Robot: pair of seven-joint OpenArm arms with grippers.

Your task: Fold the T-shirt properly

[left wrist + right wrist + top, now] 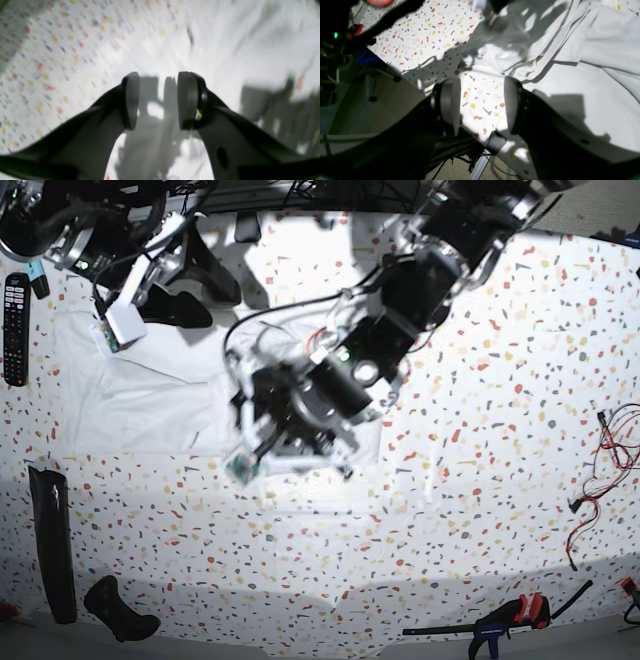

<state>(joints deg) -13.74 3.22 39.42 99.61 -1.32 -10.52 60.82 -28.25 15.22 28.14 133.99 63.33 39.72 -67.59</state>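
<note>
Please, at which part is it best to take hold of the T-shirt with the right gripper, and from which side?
Probably the T-shirt's free edge beside the open right gripper. Come from the bare speckled table side: there the cloth ends in raised folds, easier to pinch than the flat middle.

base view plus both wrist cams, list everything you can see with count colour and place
T-shirt: one, white, spread on the table's far left part
table: one, white with coloured specks, under everything
remote: one, black, left edge
clamp: one, black and orange, near right edge
wires: a few, red and black, right edge
left tool: one, dark, open, over the shirt
right tool: one, dark, open, at the table edge beside the shirt
</note>
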